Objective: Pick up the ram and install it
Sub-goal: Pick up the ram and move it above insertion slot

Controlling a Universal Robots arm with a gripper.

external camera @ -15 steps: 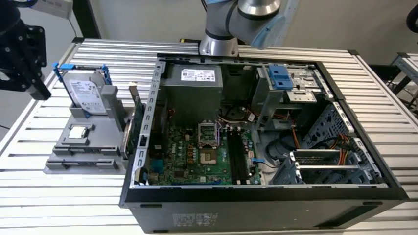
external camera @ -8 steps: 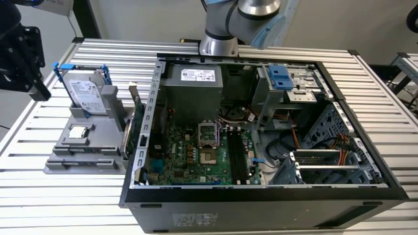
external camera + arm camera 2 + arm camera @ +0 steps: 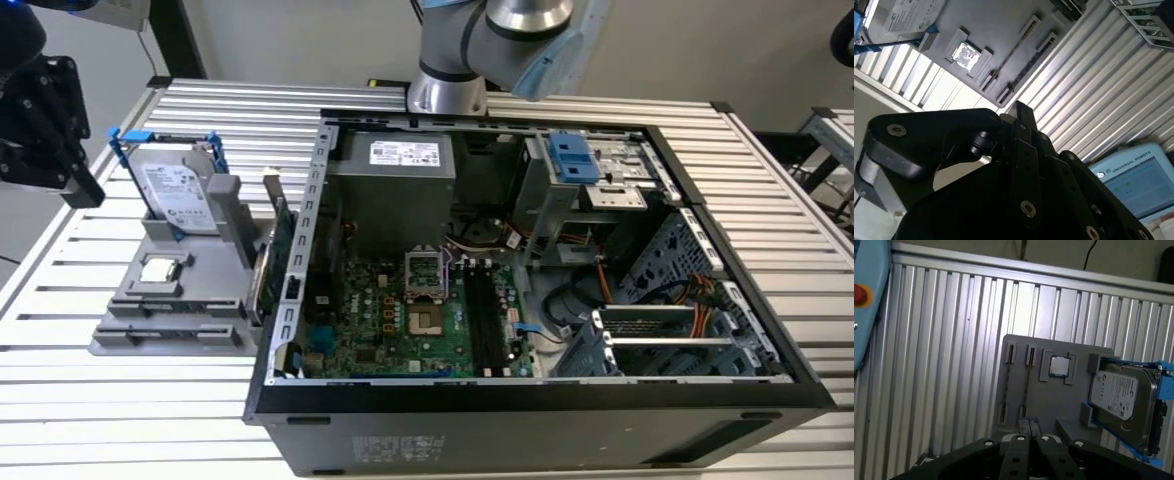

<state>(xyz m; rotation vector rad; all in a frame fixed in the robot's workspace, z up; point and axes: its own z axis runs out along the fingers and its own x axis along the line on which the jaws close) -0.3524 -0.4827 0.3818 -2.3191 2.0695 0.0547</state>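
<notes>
Ribbed aluminium table (image 3: 134,400) bearing an open black steel computer case (image 3: 534,412), its green motherboard (image 3: 387,310) exposed. At the exterior view's left lies a matt grey plastic holder (image 3: 127,335). The holder carries a small square processor chip (image 3: 160,269) with a shiny metal lid and a silver hard drive (image 3: 176,185) standing upright in a blue frame. The ram (image 3: 1025,385) is a thin dark stick seen edge-on. It stands in the holder's long slot nearer the chip, and both wrist views show it there. The arm (image 3: 461,60), silver with pale blue caps, stands behind the case at the top centre of the exterior view. The black, angular gripper (image 3: 80,188) hangs at the upper left of the exterior view, above the holder and well apart from the ram. In both wrist views its fingertips (image 3: 1024,426) lie together with nothing between them.
</notes>
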